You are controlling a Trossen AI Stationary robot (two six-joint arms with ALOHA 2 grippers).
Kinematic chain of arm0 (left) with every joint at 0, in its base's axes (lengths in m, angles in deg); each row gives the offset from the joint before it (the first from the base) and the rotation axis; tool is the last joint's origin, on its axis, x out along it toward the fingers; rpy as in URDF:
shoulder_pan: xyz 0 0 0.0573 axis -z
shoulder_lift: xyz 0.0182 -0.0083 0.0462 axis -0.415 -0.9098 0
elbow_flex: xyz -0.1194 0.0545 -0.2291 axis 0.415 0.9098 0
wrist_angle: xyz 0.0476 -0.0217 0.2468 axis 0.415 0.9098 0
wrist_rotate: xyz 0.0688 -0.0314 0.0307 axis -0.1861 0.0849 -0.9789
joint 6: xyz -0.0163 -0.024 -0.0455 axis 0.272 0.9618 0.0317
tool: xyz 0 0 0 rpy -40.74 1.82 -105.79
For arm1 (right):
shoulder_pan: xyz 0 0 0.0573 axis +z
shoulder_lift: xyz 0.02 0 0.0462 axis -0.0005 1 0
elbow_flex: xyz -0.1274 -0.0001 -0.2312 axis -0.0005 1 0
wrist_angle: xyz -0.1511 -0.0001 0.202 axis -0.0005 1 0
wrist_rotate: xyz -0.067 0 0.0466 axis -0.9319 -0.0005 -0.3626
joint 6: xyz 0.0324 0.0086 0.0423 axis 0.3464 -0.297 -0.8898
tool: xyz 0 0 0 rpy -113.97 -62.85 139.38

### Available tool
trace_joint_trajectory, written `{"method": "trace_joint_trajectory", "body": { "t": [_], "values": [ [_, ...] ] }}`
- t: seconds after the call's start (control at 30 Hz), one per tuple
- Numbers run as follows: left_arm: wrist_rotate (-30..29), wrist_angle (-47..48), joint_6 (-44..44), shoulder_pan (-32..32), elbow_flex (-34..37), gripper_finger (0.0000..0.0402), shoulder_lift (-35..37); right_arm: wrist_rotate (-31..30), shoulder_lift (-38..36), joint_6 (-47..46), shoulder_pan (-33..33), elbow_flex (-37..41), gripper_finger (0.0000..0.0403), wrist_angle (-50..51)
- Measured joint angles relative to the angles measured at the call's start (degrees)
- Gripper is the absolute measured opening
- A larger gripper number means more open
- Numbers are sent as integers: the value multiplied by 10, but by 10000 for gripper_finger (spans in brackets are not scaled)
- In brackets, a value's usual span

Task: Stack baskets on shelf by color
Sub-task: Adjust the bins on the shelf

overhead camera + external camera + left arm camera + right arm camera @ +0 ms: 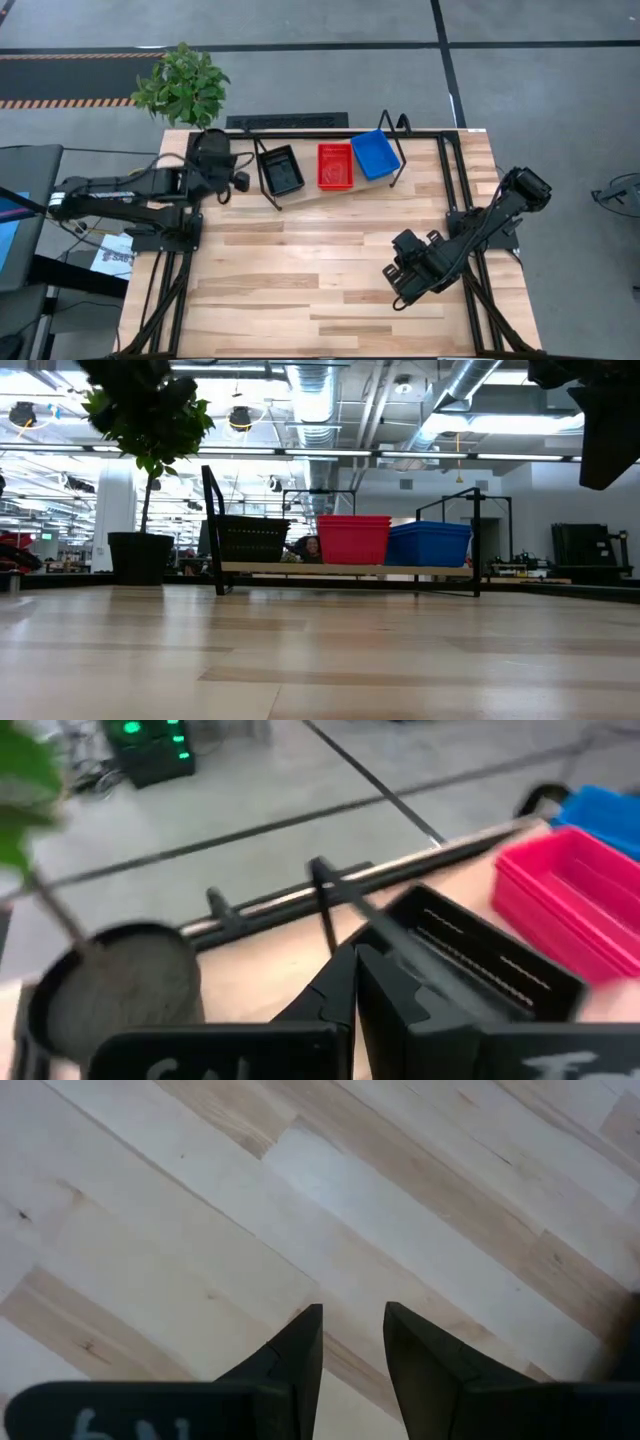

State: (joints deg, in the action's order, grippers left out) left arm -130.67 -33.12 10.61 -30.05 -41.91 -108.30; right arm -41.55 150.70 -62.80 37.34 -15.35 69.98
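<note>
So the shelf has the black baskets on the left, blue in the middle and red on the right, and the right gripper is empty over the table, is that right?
Not quite. In the high view the red baskets sit in the middle of the shelf and the blue baskets on the right. The rest holds: the black baskets are on the left, and the right gripper is empty over bare table.

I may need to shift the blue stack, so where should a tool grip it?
Grip the blue basket by its thin upright rim, best the long wall facing away from the red basket, coming from above: it sits skewed on the shelf, open side up.
</note>
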Motion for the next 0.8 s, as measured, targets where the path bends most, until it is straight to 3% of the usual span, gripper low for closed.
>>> {"method": "trace_joint_trajectory", "body": {
  "t": [0.17,0.4,0.8],
  "values": [
    [-57,-17,117,29,75,0,15,0,0,0,0,0,134,-3],
    [-48,-29,209,23,157,0,-8,1,0,0,-4,0,134,-19],
    [-43,-156,137,12,233,0,-10,1,0,0,-12,0,134,-20]
  ]
}}
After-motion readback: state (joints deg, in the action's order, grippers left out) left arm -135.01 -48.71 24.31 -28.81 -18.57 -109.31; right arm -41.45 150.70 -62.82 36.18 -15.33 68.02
